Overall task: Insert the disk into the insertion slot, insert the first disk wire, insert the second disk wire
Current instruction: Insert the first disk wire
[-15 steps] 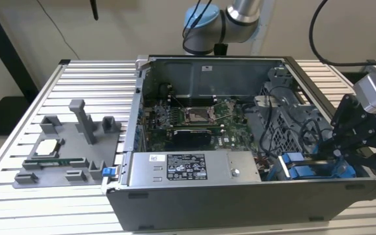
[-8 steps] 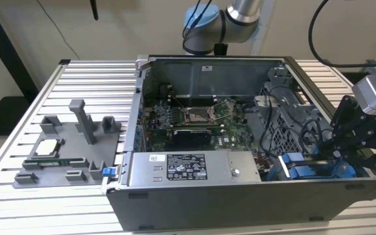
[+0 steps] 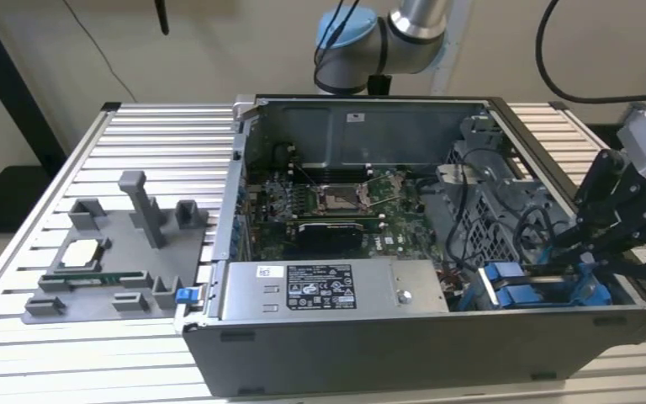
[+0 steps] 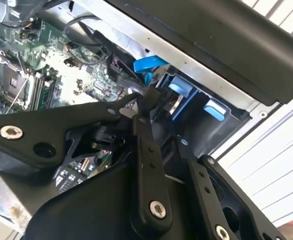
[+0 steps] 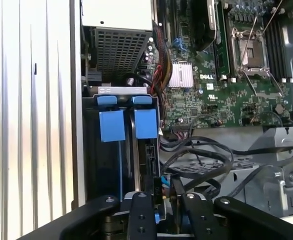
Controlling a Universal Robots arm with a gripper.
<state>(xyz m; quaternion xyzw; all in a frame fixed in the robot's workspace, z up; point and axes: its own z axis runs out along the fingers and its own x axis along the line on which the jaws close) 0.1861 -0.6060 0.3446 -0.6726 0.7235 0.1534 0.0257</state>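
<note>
- The disk (image 5: 146,125) is seen set in the slot (image 5: 120,91), beside the grey box (image 3: 402,295) in the case (image 3: 413,358).
- The gripper (image 3: 579,252) is held just over the slot.
- Its jaws are open and empty, seen in both wrist views.
- The case is set on the worktop (image 3: 155,135).

- The exterior view stands off the table (image 3: 155,143), high up and at middle range. It looks down into the open computer case (image 3: 413,353), with the arm (image 3: 396,34) rising beyond it.
- The first wrist view sits just behind the gripper (image 5: 165,205) and looks along it into the case, close over the blue tabs (image 5: 122,124) and the motherboard (image 5: 211,100).
- The second wrist view sits closer still, seemingly at the gripper's side. It is tilted and peers past the black links.
- All three views share the motherboard and the blue tabs.
</note>
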